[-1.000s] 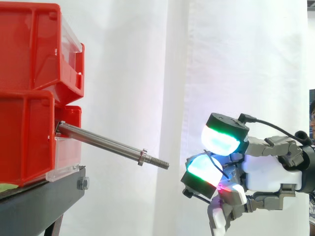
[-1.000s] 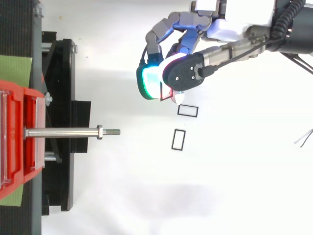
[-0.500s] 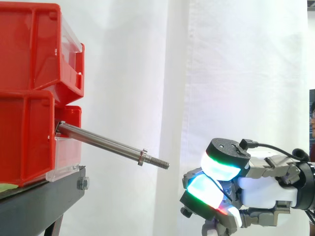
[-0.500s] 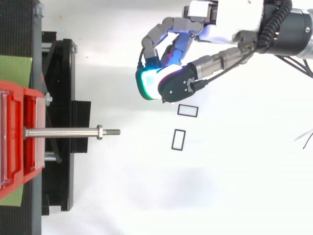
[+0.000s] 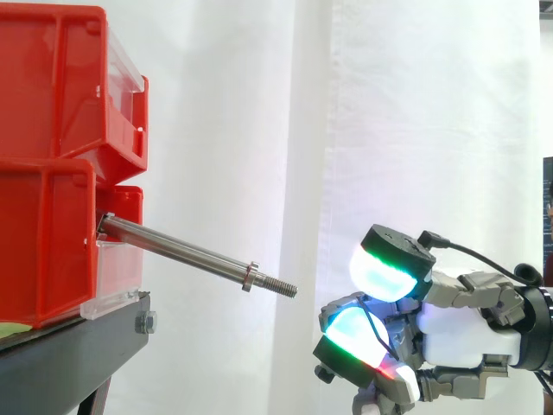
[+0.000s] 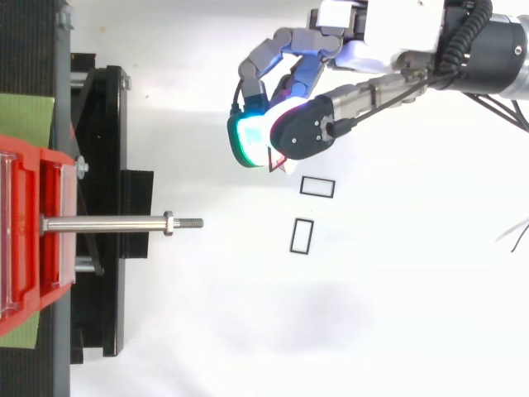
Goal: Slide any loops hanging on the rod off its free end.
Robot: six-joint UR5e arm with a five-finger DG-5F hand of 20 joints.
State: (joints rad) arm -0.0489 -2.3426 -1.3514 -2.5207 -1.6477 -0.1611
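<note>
Robot hand (image 6: 368,56) over white surface (image 6: 248,331) — 2 loops (image 6: 293,236) lying there.

A black stand (image 6: 103,124) carries stacked red bins (image 5: 52,173), with perhaps a green mat (image 6: 25,120) beneath. On the white surface (image 6: 248,331) beside it lie two black rectangular outlines, the upper loop (image 6: 316,187) and the lower loop (image 6: 302,236), near but apart.

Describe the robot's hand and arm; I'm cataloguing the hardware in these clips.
The hand has a white blocky palm and grey segmented fingers. Its thick rounded pads glow white-cyan edged green and red, with round black backs. The arm end is a black cylinder with a silver band.
</note>
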